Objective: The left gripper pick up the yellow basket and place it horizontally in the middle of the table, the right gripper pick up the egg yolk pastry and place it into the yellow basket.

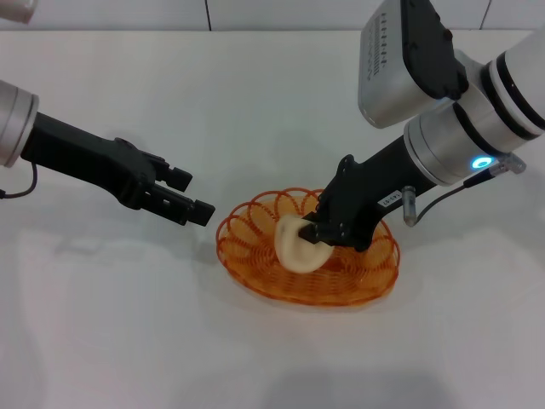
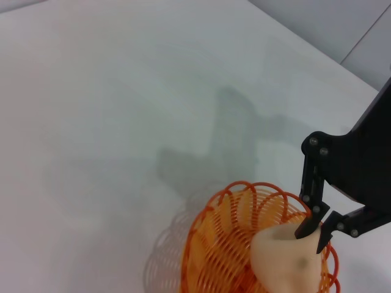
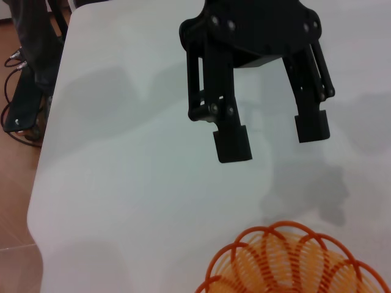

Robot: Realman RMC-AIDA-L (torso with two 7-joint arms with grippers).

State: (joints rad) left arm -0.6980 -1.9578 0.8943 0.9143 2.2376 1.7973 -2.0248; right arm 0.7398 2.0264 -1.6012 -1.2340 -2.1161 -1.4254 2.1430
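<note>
The yellow basket (image 1: 255, 232) lies flat on the white table (image 1: 128, 332), a little right of its middle. My right gripper (image 1: 311, 234) reaches down into the basket from the right, shut on the egg yolk pastry (image 1: 295, 247), which hangs tilted just over the basket's floor. In the left wrist view the same right gripper (image 2: 313, 235) pinches the top edge of the pastry (image 2: 286, 259) inside the basket (image 2: 220, 247). My left gripper (image 1: 194, 196) hovers open and empty just left of the basket's rim. The right wrist view shows that left gripper (image 3: 273, 137) beyond the basket (image 3: 287, 265).
The right arm's silver-grey forearm (image 1: 460, 128), with its blue light, crosses the upper right above the table. In the right wrist view the table's edge (image 3: 36, 207) shows, with floor and cables beyond it. White tabletop surrounds the basket on all sides.
</note>
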